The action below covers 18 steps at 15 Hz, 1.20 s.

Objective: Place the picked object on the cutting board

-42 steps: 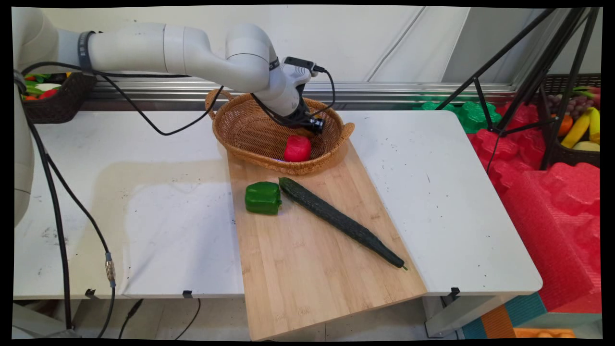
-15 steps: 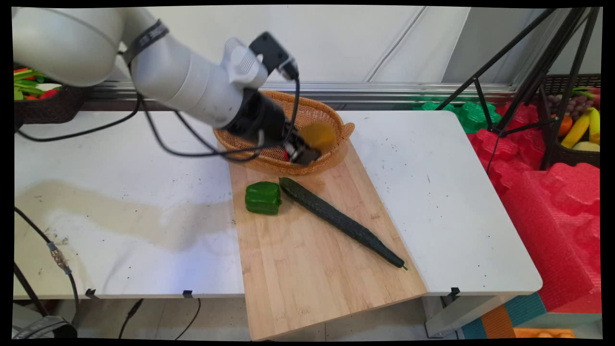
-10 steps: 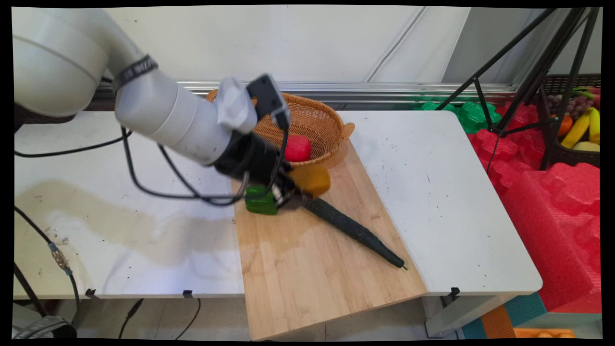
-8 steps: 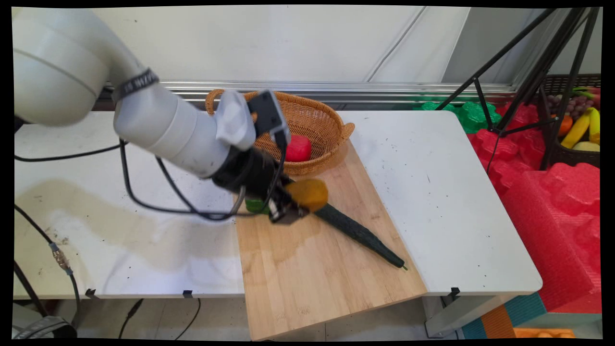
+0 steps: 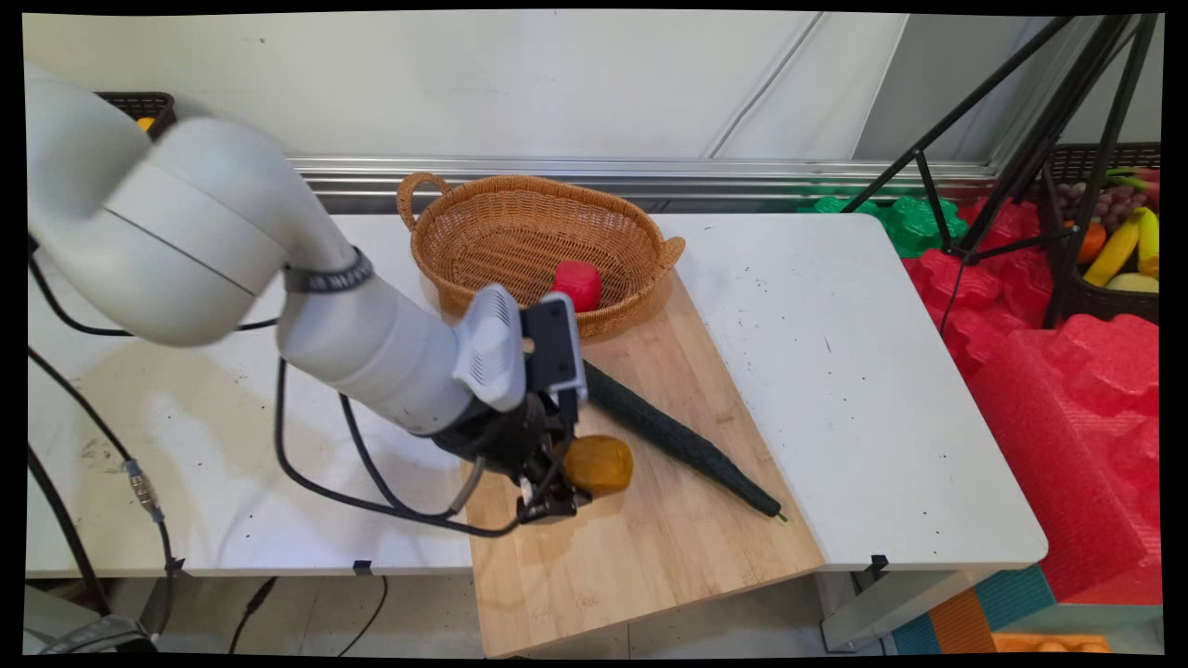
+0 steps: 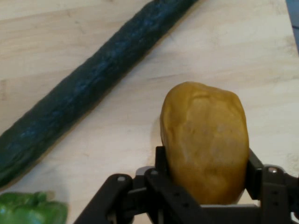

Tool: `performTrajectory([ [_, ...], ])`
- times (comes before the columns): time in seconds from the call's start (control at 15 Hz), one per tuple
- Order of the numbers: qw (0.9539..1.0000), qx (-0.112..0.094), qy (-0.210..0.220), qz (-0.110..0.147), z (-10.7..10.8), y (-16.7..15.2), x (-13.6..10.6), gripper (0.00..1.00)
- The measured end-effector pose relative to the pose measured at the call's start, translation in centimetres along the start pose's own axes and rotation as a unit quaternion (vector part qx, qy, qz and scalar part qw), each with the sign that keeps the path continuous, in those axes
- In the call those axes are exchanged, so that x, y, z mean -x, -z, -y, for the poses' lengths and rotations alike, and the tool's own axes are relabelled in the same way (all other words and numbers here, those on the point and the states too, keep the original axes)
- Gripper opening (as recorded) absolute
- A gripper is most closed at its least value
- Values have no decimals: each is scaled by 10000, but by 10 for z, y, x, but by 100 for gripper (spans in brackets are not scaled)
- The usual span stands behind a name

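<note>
The black pincer point(image 6: 204, 186) is clamped on a rounded ochre-yellow potato point(image 6: 204, 140) above the bamboo cutting board point(image 5: 650, 547), beside the long dark-green cucumber point(image 6: 84, 93); the smooth potato could slip free.

The arm hid the pepper point(image 6: 30, 210) in the main view; the hand view's edge cut it off. The cucumber's point(image 5: 682, 438) upper end lay behind the wrist.
</note>
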Motion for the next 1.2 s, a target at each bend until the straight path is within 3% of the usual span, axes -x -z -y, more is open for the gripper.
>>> performTrajectory([
  [0.53,9993,105,-329,128,-6,-50,-13,0],
  [0.93,9993,157,-317,127,-6,-67,-17,0],
  [1.0,9994,159,-296,123,-6,-68,-16,100],
  [1.2,9994,175,-273,102,-7,-68,-15,100],
])
